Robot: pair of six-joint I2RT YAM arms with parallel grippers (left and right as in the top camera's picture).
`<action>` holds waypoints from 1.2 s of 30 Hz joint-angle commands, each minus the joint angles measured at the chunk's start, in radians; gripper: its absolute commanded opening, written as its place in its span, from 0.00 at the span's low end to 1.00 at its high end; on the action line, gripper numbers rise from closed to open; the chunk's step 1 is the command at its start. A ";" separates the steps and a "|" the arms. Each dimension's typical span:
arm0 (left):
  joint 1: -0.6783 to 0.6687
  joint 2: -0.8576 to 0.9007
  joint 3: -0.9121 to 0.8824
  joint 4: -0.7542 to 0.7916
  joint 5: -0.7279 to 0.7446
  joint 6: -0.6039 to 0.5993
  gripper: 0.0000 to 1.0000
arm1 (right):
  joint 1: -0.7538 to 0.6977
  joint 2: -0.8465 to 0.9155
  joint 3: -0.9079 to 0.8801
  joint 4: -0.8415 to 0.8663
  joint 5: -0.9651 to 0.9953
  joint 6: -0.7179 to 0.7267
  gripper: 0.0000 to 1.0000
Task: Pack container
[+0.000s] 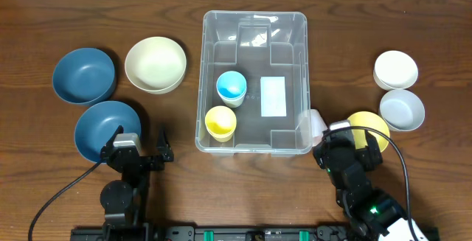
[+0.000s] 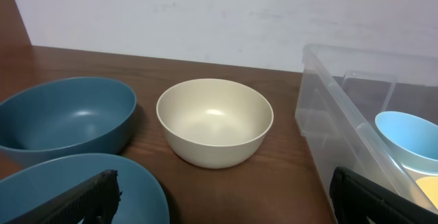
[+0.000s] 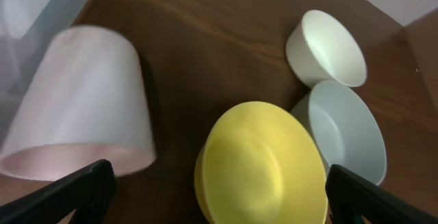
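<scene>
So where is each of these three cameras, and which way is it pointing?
Overhead: above the table, looking straight down at the container, left tool and right tool.
Left wrist: on the left arm, facing the cream bowl; own fingers at bottom corners.
Right wrist: on the right arm, angled down at the yellow bowl; fingers likewise.
Overhead and left wrist share the cream bowl.

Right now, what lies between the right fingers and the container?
A tilted pale pink cup lies there, beside a corner of the container; the overhead and right wrist views both show it.
</scene>
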 commanded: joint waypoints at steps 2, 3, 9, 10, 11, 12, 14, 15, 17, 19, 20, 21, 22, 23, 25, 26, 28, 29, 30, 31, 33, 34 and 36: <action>-0.003 0.000 -0.028 -0.013 0.011 0.013 0.98 | -0.013 0.023 -0.003 0.009 -0.084 -0.117 0.99; -0.003 0.000 -0.028 -0.013 0.011 0.013 0.98 | -0.013 0.032 -0.003 0.011 -0.090 -0.132 0.99; -0.003 0.000 -0.028 -0.013 0.011 0.013 0.98 | -0.013 0.120 -0.003 0.058 -0.092 -0.206 0.99; -0.003 0.000 -0.028 -0.013 0.011 0.013 0.98 | -0.013 0.140 -0.003 0.071 -0.092 -0.217 0.99; -0.003 0.000 -0.028 -0.013 0.011 0.013 0.98 | -0.013 0.160 -0.003 0.083 -0.092 -0.225 0.99; -0.003 0.000 -0.028 -0.013 0.011 0.013 0.98 | -0.013 0.178 -0.003 0.094 -0.087 -0.229 0.99; -0.003 0.000 -0.028 -0.013 0.011 0.013 0.98 | -0.016 0.219 -0.003 0.122 -0.085 -0.249 0.99; -0.003 0.000 -0.028 -0.013 0.011 0.013 0.98 | -0.021 0.244 -0.003 0.144 -0.085 -0.263 0.99; -0.003 0.000 -0.028 -0.013 0.011 0.013 0.98 | -0.034 0.281 -0.003 0.177 -0.084 -0.292 0.99; -0.003 0.000 -0.028 -0.013 0.011 0.013 0.98 | -0.051 0.310 -0.003 0.206 -0.084 -0.307 0.99; -0.003 0.000 -0.028 -0.013 0.011 0.013 0.98 | -0.063 0.322 -0.003 0.219 -0.081 -0.311 0.99; -0.003 0.000 -0.028 -0.013 0.011 0.013 0.98 | -0.073 0.330 -0.003 0.229 -0.074 -0.311 0.99; -0.003 0.000 -0.028 -0.013 0.011 0.013 0.98 | -0.087 0.336 -0.003 0.237 -0.064 -0.311 0.99; -0.003 0.000 -0.028 -0.013 0.011 0.013 0.98 | -0.095 0.337 -0.003 0.243 -0.061 -0.311 0.99; -0.003 0.000 -0.028 -0.013 0.011 0.013 0.98 | -0.114 0.337 -0.003 0.253 -0.061 -0.310 0.96; -0.003 0.000 -0.028 -0.013 0.011 0.013 0.98 | -0.120 0.337 -0.003 0.255 -0.061 -0.310 0.95; -0.003 0.000 -0.028 -0.013 0.011 0.013 0.98 | -0.130 0.337 -0.003 0.255 -0.062 -0.310 0.90; -0.003 0.000 -0.028 -0.013 0.011 0.013 0.98 | -0.132 0.337 -0.003 0.255 -0.062 -0.309 0.89; -0.003 0.000 -0.028 -0.013 0.011 0.013 0.98 | -0.132 0.337 -0.003 0.257 -0.062 -0.309 0.89; -0.003 0.000 -0.028 -0.013 0.011 0.013 0.98 | -0.132 0.337 -0.003 0.259 -0.062 -0.309 0.89; -0.003 0.000 -0.028 -0.013 0.011 0.013 0.98 | -0.132 0.337 -0.003 0.270 -0.063 -0.309 0.89; -0.003 0.000 -0.028 -0.013 0.011 0.013 0.98 | -0.130 0.337 -0.003 0.275 -0.063 -0.309 0.90; -0.003 0.000 -0.028 -0.013 0.011 0.013 0.98 | -0.129 0.337 -0.003 0.288 -0.068 -0.309 0.91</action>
